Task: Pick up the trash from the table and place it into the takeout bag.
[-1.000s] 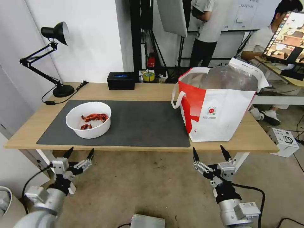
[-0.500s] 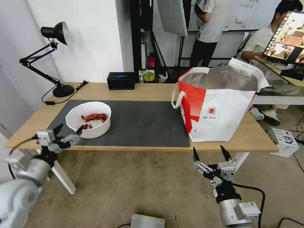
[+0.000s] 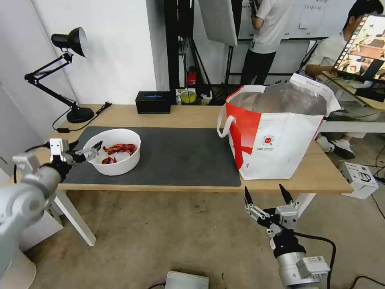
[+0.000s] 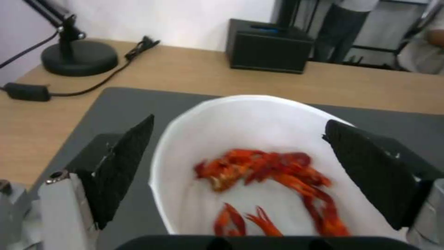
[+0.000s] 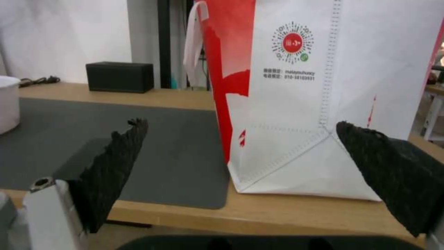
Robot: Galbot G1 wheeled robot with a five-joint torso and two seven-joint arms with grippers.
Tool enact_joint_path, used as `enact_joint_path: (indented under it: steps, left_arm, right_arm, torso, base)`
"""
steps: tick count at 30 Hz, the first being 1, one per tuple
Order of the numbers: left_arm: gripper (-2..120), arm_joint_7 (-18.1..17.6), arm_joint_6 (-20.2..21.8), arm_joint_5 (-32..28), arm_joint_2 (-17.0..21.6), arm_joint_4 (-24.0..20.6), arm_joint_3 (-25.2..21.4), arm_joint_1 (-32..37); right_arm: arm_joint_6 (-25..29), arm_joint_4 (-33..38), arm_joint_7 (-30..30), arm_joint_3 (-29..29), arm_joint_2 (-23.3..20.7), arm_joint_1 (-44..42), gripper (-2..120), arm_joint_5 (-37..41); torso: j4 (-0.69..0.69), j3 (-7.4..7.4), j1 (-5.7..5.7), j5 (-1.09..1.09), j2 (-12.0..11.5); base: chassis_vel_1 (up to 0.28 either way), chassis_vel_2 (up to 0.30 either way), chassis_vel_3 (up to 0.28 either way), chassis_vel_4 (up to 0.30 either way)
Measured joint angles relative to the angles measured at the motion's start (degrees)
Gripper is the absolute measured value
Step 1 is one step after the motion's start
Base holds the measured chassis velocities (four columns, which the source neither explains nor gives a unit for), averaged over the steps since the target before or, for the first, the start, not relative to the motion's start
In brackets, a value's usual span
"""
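The bowl of red shells sits on the mat, its rim between the left gripper's spread fingers, not yet grasped; the bag waits beyond the right gripper's parted fingers.

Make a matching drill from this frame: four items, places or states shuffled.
Items:
1. white bowl
2. takeout bag
3. left gripper
4. right gripper

Places or states:
A. open, below the table's front edge
B. open, at the bowl's left rim
C. on the grey mat, red shells inside
D. upright on the table's right end

Pairs: 1-C, 2-D, 3-B, 4-A
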Motion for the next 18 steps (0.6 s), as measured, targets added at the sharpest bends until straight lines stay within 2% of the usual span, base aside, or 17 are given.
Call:
enact_joint_path:
  steps: [2,3,6,7,9,10,13,18]
  left_arm:
    - [100,-1.78,2.29,-2.19,2.12,2.77,3.96,-4.48]
    - [100,-1.78,2.29,-2.19,2.12,2.77,3.96,-4.48]
    - [100,-3.52,6.90,-6.53,4.36,6.24,10.22,-10.93]
    - [100,-3.52,6.90,-6.53,4.36,6.24,10.22,-10.93]
    - [100,-5.79,9.99,-9.89,5.23,8.44,15.04,-15.81]
    - [100,-5.79,9.99,-9.89,5.23,8.44,15.04,-15.81]
    - [100,-6.58,12.53,-10.99,6.35,11.20,20.81,-21.44]
    - [100,-6.24,13.25,-10.77,6.32,13.42,24.36,-24.67]
  right_arm:
    - [-0.01,0.00,0.00,0.00,0.00,0.00,100,0.00]
    - [-0.01,0.00,0.00,0.00,0.00,0.00,100,0.00]
    - [0.00,0.00,0.00,0.00,0.00,0.00,100,0.00]
    - [0.00,0.00,0.00,0.00,0.00,0.00,100,0.00]
    - [-0.01,0.00,0.01,0.00,0.00,0.00,100,0.00]
    - [-0.01,0.00,0.01,0.00,0.00,0.00,100,0.00]
    - [-0.01,0.00,0.00,0.00,0.00,0.00,100,0.00]
    - [-0.01,0.00,0.00,0.00,0.00,0.00,100,0.00]
  torso:
    - [0.01,0.00,0.00,0.00,0.00]
    - [0.01,0.00,0.00,0.00,0.00]
    - [0.01,0.00,0.00,0.01,0.00]
    - [0.01,0.00,0.00,0.01,0.00]
    - [0.00,0.00,0.00,0.00,0.00]
    - [0.00,0.00,0.00,0.00,0.00]
    - [0.00,0.00,0.00,0.01,0.00]
    - [0.01,0.00,0.00,0.01,0.00]
  base:
    - [0.000,0.000,0.000,0.000]
    - [0.000,0.000,0.000,0.000]
    - [0.000,0.000,0.000,0.000]
    - [0.000,0.000,0.000,0.000]
    - [0.000,0.000,0.000,0.000]
    - [0.000,0.000,0.000,0.000]
    - [0.000,0.000,0.000,0.000]
    - [0.000,0.000,0.000,0.000]
